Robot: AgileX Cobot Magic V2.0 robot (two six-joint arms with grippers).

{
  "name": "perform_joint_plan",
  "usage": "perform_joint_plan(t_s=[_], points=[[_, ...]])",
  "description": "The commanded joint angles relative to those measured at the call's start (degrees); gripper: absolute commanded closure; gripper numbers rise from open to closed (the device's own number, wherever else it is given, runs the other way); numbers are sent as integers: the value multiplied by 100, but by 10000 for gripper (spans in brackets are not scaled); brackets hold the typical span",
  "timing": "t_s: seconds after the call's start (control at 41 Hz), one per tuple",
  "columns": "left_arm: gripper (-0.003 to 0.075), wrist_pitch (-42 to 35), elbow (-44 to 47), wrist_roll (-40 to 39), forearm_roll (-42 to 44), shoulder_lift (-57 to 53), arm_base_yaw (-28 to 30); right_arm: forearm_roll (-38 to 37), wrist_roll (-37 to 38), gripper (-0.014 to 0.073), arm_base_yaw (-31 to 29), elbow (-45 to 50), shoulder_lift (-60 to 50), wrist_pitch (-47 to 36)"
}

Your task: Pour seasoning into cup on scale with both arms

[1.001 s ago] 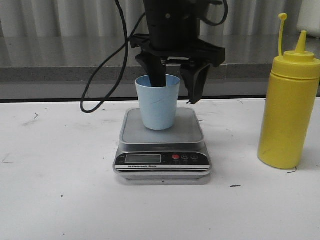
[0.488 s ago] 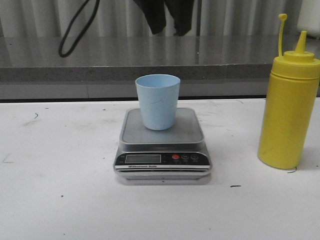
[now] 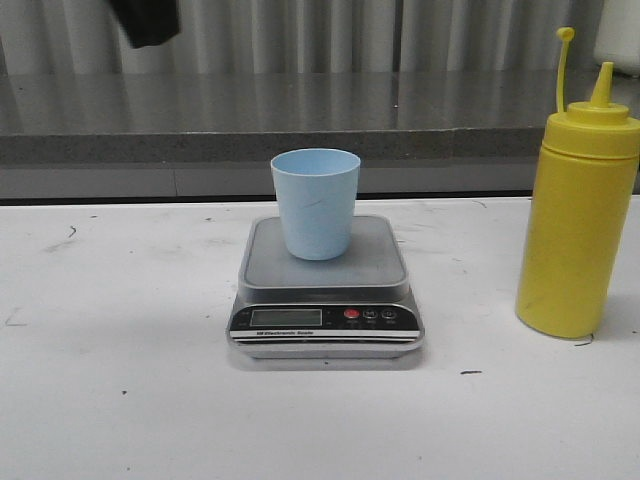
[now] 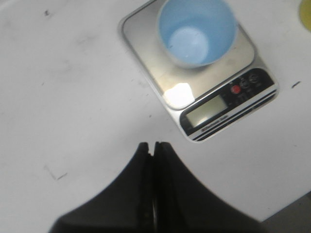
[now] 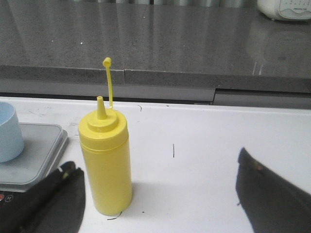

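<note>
The pale blue cup (image 3: 316, 203) stands upright and empty on the platform of the silver scale (image 3: 325, 290) at the table's middle. The cup (image 4: 197, 31) and scale (image 4: 214, 109) also show in the left wrist view. My left gripper (image 4: 151, 144) is shut and empty, high above the table, to the left of the scale. Only a dark part of it (image 3: 148, 22) shows at the front view's top left. The yellow seasoning bottle (image 3: 578, 200) stands upright at the right, its cap off on its strap. My right gripper (image 5: 154, 160) is open and empty, with the bottle (image 5: 105, 160) standing just inside one of its fingers (image 5: 60, 194).
A grey counter ledge (image 3: 320, 145) runs along the back of the white table. A white appliance (image 5: 284, 8) sits on the counter at the far right. The scale's edge (image 5: 29, 155) lies close beside the bottle.
My left gripper was open at the cup's rim, one finger inside it. It has risen and moved left to the top corner of the front view. Cup, scale and bottle have not moved.
</note>
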Motion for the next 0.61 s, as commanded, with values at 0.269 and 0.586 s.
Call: perform_joint_plan(t_s=[0.269, 0.586], points=[[740, -2160, 3314, -96, -536, -2645, 1884, -20, -1, -48, -8, -163, 97, -421], [740, -3623, 5411, -96, -562, -5027, 2432, -20, -1, -48, -8, -163, 97, -421]])
